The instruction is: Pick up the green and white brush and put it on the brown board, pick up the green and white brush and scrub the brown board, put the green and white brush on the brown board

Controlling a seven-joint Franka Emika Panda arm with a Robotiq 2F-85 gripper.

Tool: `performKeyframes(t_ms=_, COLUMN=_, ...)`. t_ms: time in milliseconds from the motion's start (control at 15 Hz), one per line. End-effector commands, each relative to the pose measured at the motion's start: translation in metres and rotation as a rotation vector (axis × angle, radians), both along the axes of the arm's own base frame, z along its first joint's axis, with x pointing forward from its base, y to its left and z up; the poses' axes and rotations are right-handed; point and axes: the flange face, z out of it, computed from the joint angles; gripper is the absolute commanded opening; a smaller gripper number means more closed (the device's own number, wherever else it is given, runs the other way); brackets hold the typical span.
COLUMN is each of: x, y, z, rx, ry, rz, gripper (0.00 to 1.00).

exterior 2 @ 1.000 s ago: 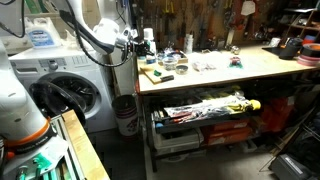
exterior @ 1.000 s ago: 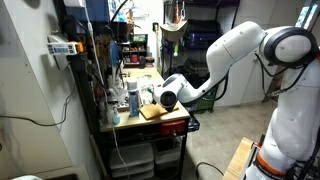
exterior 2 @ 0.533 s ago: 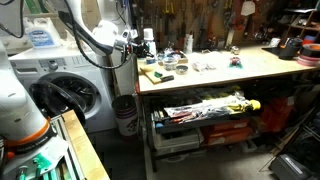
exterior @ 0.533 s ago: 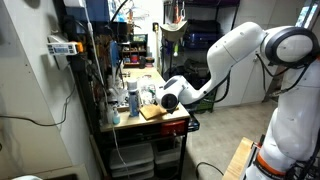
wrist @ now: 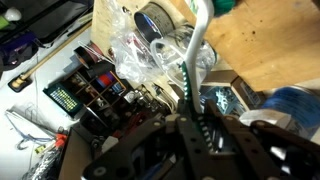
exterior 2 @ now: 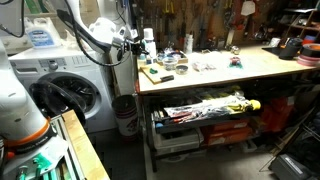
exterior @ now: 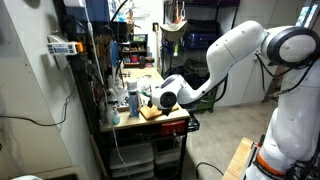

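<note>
In the wrist view my gripper (wrist: 197,128) is shut on the white and green handle of the brush (wrist: 198,60). The handle runs up the frame to a green head at the top edge. The head sits over the near edge of the brown board (wrist: 275,45); whether it touches is unclear. In both exterior views the gripper (exterior: 157,97) (exterior 2: 135,40) hangs at the table end beside the board (exterior: 153,113) (exterior 2: 150,73). The brush is too small to make out there.
A clear plastic bag (wrist: 150,45), a brown cardboard box with pale bits (wrist: 92,82) and a blue object (wrist: 290,102) crowd round the board. Bottles (exterior: 131,98) stand beside it. A washing machine (exterior 2: 70,85) is next to the table; a loaded shelf (exterior 2: 205,108) lies underneath.
The arm has shifted slightly, carrying the gripper and brush a little back out toward the table end. Nothing was let go.
</note>
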Motion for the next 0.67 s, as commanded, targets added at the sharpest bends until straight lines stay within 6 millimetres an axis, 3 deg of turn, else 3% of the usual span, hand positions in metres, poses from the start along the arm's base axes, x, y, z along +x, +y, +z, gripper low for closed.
performKeyframes(t_ms=0, x=-0.002, y=0.017, z=-0.008, rx=0.092, ry=0.034, rz=0.027, gripper=0.05)
performKeyframes(t_ms=200, x=-0.005, y=0.002, z=-0.012, rx=0.041, ry=0.046, rz=-0.008, gripper=0.05)
performKeyframes(t_ms=600, x=-0.022, y=-0.048, z=0.015, rx=-0.122, ry=-0.039, rz=-0.155, gripper=0.05)
